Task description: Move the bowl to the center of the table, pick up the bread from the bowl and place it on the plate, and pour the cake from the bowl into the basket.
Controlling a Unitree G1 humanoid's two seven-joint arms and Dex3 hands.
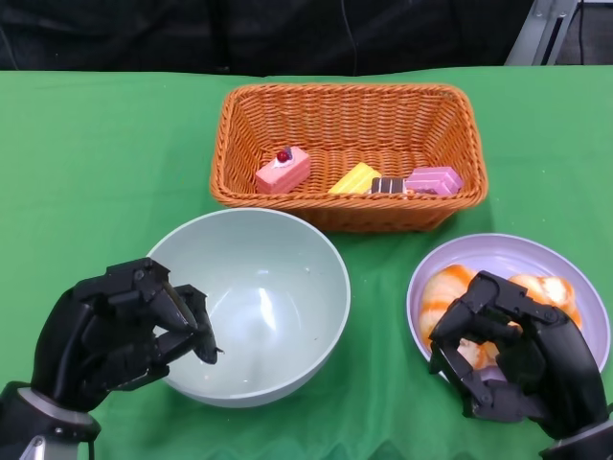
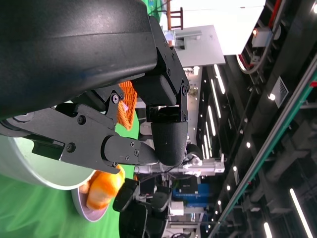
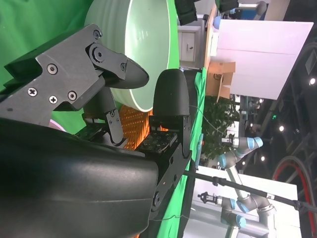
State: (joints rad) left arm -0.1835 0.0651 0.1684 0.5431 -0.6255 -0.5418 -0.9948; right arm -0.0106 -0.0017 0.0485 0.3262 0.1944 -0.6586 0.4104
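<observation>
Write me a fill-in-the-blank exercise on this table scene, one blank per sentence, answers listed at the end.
1. The pale green bowl holds ____.
2. The cake pieces lie inside the orange wicker ____.
3. The bread sits on the ____ plate.
4. The left robot hand is at the rim of the ____.

Missing words: nothing; basket; purple; bowl

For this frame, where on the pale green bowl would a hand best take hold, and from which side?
Probably the near-left rim of the pale green bowl, from the robot's left. The wall is wide, smooth and round, so only the thin rim gives a pinch. The left hand sits at that edge already; the woven orange basket crowds the far side.
</observation>
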